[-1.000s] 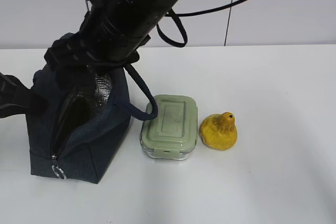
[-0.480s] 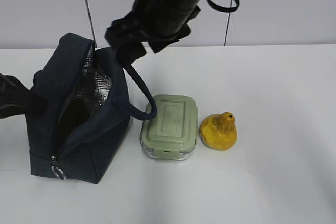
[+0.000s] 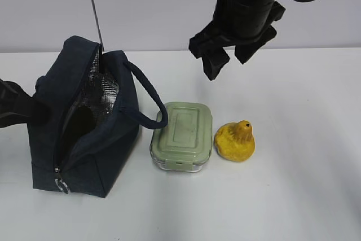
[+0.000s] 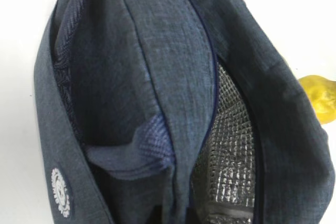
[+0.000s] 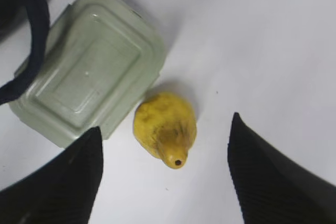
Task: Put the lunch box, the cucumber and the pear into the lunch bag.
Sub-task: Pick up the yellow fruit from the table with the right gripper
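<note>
a: right of the lunch bag (image 3: 84, 134) sits the lunch box (image 3: 182, 136), touching the bag's loop handle (image 3: 148, 101). the pear (image 3: 234, 140) is just beside the box, on its far side from the bag.

b: cucumber?

a: not visible anywhere. might be inside the bag, can't tell. bag mouth gapes, silver lining showing.

b: grippers?

a: right gripper (image 3: 228, 55) hangs in the air above the box and pear, fingers spread wide, holding nothing. wrist view has the pear (image 5: 166, 128) between the two fingers. left gripper is shut on the side of the bag; its camera only shows bag fabric close up.

b: step?

a: looks like lining up on the pear. next: drop straight down, close on it, carry it over to the bag mouth.
</note>
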`<control>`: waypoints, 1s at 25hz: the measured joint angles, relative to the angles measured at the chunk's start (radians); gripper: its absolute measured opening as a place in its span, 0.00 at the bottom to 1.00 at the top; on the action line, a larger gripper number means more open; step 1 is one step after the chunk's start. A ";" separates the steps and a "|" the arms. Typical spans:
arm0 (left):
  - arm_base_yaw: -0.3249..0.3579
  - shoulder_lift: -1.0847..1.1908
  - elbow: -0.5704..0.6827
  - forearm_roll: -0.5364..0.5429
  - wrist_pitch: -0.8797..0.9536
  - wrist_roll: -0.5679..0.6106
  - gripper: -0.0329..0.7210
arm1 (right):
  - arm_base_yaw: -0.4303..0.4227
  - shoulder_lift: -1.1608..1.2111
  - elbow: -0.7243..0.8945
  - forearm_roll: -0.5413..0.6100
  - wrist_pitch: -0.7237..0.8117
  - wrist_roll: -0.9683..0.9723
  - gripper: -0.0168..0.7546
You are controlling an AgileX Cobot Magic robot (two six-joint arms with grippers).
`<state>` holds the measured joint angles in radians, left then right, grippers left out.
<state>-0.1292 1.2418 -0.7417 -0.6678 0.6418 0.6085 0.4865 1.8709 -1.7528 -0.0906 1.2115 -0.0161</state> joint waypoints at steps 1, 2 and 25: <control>0.000 0.000 0.000 0.001 0.000 0.000 0.05 | 0.000 0.006 0.000 -0.018 0.009 0.005 0.76; 0.000 0.000 0.000 0.001 0.003 0.000 0.05 | 0.000 0.013 0.006 -0.032 0.012 0.016 0.76; 0.000 0.000 0.000 0.007 0.016 0.000 0.05 | -0.087 0.068 0.249 0.131 -0.122 -0.061 0.71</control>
<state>-0.1292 1.2418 -0.7417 -0.6606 0.6573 0.6085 0.3999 1.9392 -1.5041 0.0399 1.0893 -0.0767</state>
